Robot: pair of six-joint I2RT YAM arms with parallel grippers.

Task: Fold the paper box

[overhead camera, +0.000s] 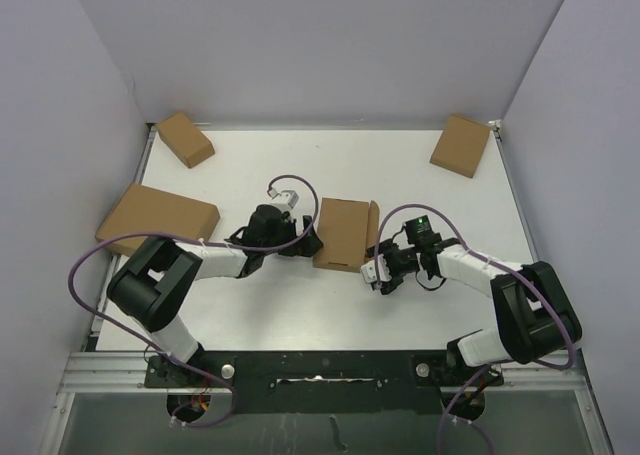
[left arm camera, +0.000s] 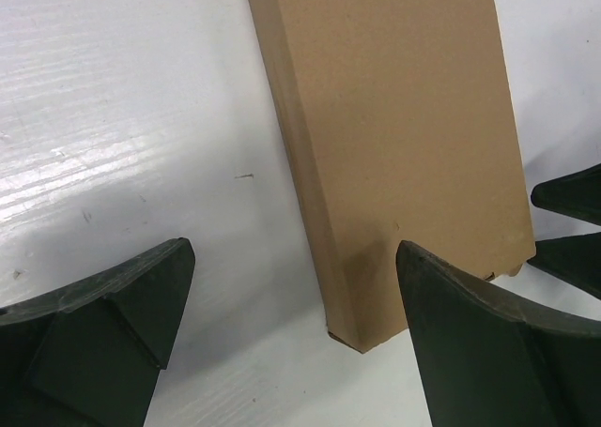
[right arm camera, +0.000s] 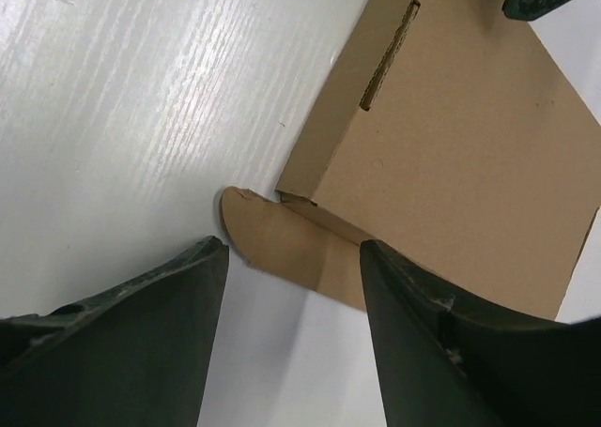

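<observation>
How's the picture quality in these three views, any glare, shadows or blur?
Left wrist view: streaky glare on the white table, dark fingers slightly soft at the edges, paper box sharp. Right wrist view: similar glare at upper left, box in focus. Top external view: even lighting, only soft shadows beneath the arms, no strong glare.

The paper box [overhead camera: 340, 233] is matt brown cardboard; the table [overhead camera: 280, 310] is glossy white, faintly grained.

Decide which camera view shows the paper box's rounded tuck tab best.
Right wrist: the tuck tab shows close and clear. Top view shows the paper box, tab too small to tell; left wrist, only its side.
</observation>
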